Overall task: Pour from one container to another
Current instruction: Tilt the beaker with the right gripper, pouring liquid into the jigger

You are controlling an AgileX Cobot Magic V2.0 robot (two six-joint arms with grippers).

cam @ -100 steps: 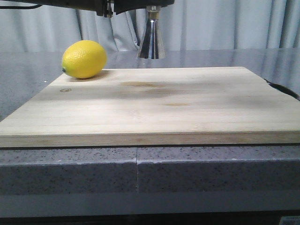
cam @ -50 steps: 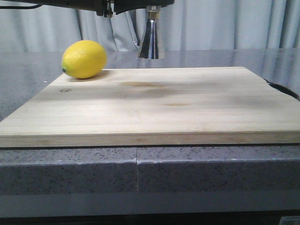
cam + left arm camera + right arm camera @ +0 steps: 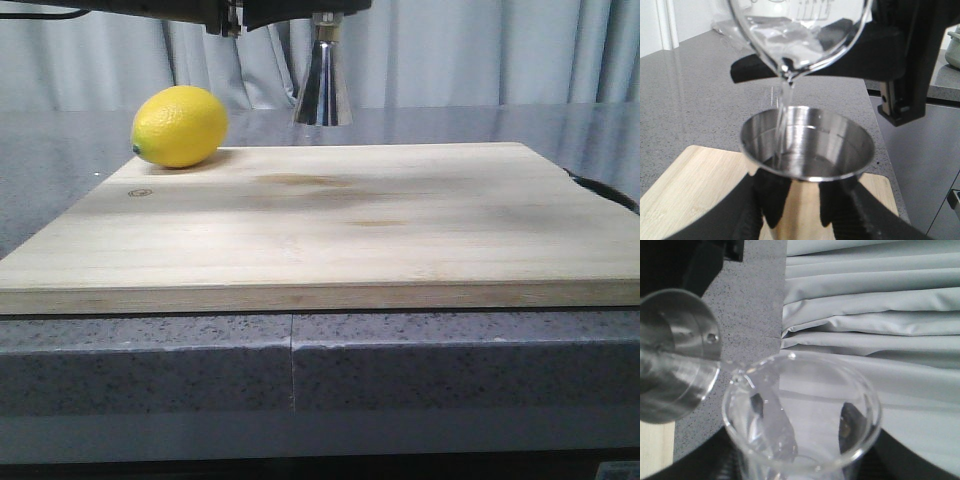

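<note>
Pour under way. In the left wrist view the glass beaker (image 3: 800,30) is tipped steeply, its lip just above the open cup of the steel jigger (image 3: 807,145). A thin clear stream falls from the lip into the cup; a shallow pool shows at the bottom.

Left hand (image 3: 805,210) is clenched on the jigger below the cup, black fingers (image 3: 772,197) pressed on either side of its body, holding it upright. Right hand is grasping the beaker: in the right wrist view the beaker (image 3: 800,415) fills the lower frame with dark finger pads (image 3: 847,427) seen through the glass, and the jigger (image 3: 675,355) sits just beside its lip.

Front view: only the lower cone of the jigger (image 3: 322,85) shows, held in the air above the wooden cutting board (image 3: 330,220), its top cut off by the frame. Over the last second the cone has barely shifted; lemon (image 3: 180,125) and board are unchanged. So both arms are holding station while liquid transfers.

Judgement: the task is mid-step. Some liquid remains in the beaker; the tilt likely needs to go further to empty it.
</note>
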